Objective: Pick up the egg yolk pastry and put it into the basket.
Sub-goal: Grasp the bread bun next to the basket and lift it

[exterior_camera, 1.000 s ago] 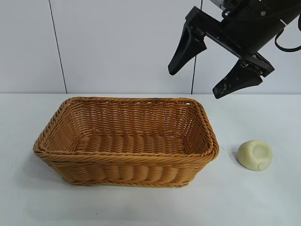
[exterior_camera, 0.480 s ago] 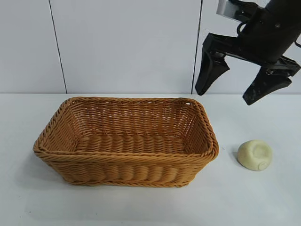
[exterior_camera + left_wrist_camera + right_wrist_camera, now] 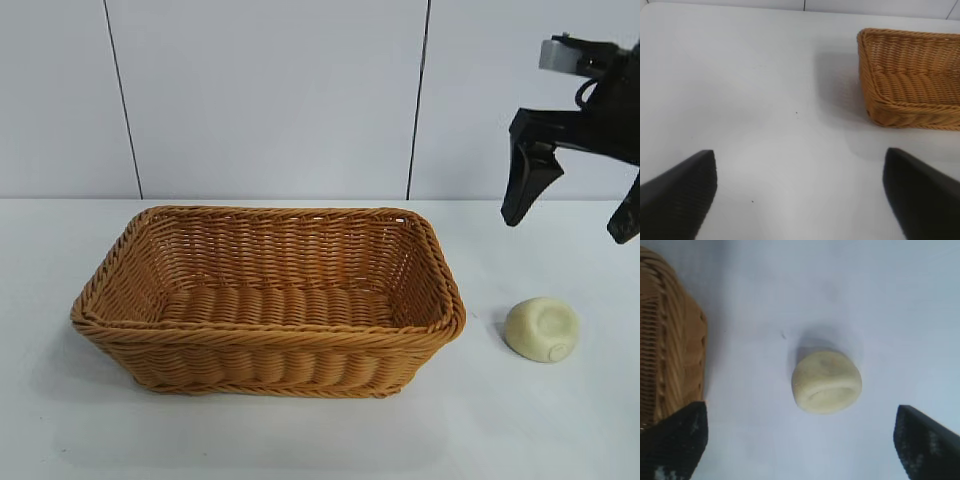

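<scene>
The egg yolk pastry (image 3: 541,329), a small pale cream dome with a shallow dent, lies on the white table to the right of the basket (image 3: 268,325). The basket is a large golden-brown wicker rectangle and holds nothing. My right gripper (image 3: 572,218) hangs open in the air above the pastry, a little behind it. In the right wrist view the pastry (image 3: 826,381) lies on the table between and beyond the open fingers, with the basket's end (image 3: 670,340) beside it. My left gripper (image 3: 800,192) is open over bare table, with a corner of the basket (image 3: 910,75) ahead.
A white panelled wall (image 3: 270,100) stands behind the table. Bare white table (image 3: 560,420) lies in front of and to the right of the pastry.
My right gripper has moved to the right, from above the basket's right end to above the pastry. The pastry and basket have not moved.
</scene>
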Tool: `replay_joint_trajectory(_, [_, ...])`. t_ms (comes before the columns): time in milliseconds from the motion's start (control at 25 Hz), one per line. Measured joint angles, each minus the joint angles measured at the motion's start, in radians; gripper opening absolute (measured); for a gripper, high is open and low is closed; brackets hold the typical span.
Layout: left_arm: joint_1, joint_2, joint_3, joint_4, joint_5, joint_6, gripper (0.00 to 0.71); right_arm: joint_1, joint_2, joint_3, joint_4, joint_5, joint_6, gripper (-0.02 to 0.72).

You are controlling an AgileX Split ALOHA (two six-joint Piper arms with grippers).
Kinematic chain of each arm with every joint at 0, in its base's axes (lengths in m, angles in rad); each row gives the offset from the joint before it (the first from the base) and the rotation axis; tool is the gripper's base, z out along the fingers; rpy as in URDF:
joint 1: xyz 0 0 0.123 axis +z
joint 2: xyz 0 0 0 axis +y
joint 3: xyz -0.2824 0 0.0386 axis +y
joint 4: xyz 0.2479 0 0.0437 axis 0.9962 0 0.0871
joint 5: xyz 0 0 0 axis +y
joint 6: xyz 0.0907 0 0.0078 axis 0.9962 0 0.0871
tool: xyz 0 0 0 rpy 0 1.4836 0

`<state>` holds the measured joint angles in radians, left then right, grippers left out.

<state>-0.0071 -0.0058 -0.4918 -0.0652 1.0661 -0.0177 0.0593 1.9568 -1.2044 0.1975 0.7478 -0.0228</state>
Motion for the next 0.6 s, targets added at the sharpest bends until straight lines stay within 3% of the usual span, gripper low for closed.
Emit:
replay_joint_trajectory(360, [0.000, 0.000, 0.000, 0.000, 0.000, 0.000, 0.695, 0.000, 0.068, 0.000, -0.001, -0.041, 0.001, 0.678])
replay_joint_trajectory(600, [0.000, 0.000, 0.000, 0.000, 0.000, 0.000, 0.695, 0.000, 0.070, 0.000, -0.001, -0.045, 0.001, 0.445])
